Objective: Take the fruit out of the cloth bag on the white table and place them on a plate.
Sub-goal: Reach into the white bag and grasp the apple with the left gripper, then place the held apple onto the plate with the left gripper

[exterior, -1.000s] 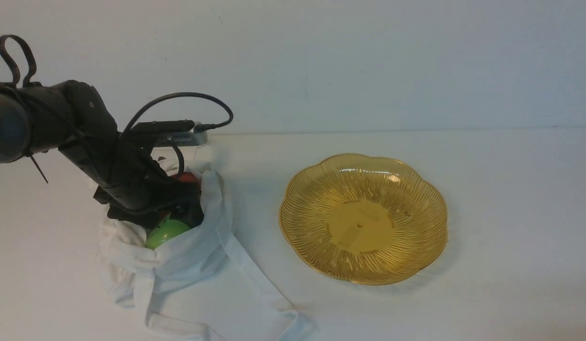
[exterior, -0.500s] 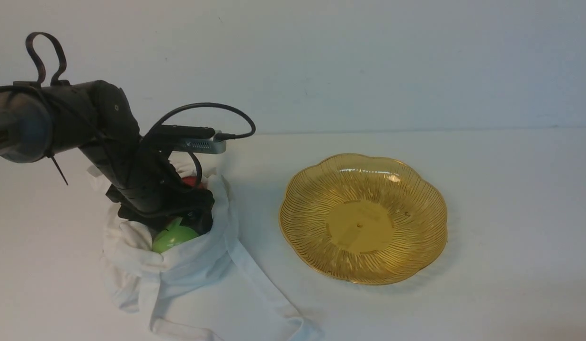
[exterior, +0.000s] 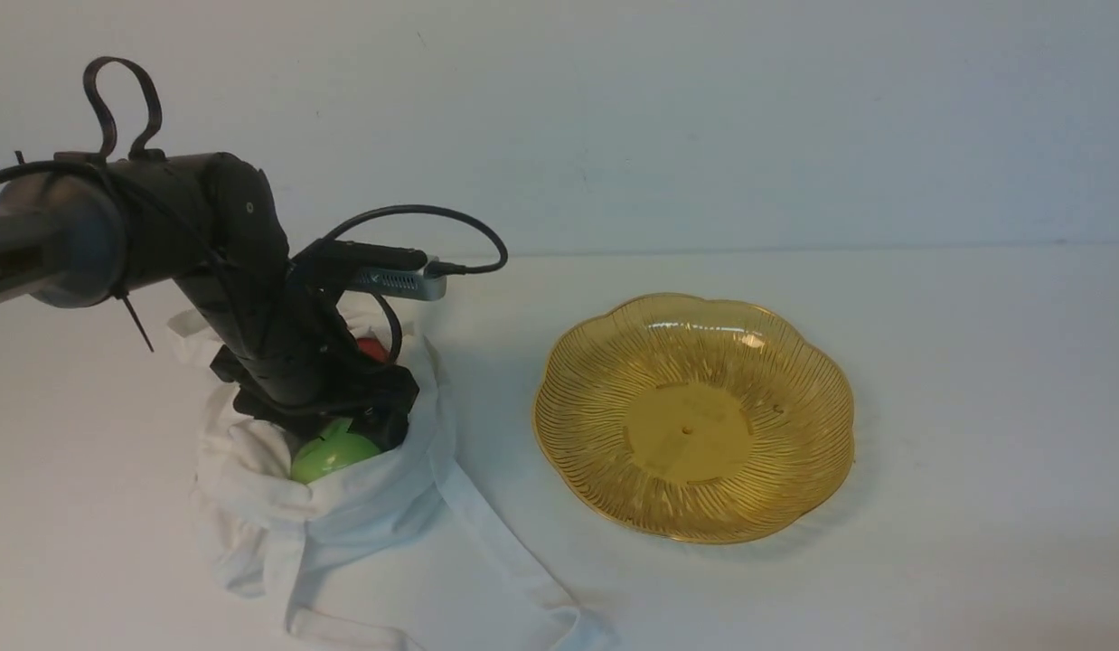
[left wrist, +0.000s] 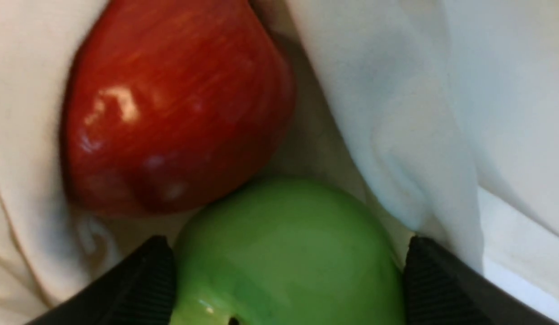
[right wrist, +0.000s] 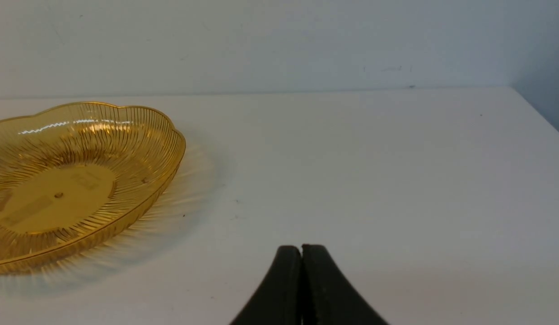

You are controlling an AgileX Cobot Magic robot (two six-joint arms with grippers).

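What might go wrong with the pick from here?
The left end effector has its fingers either side of the green fruit. The red fruit sits right beside it and could get nudged on the way out. Folds of the cloth bag lie close to one fingertip, so the fabric might snag and drag along.

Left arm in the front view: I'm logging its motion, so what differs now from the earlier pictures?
The left arm has moved rightward over the bag, whose near side also shifted slightly right. The green apple moved a little right too. The plate stayed put.
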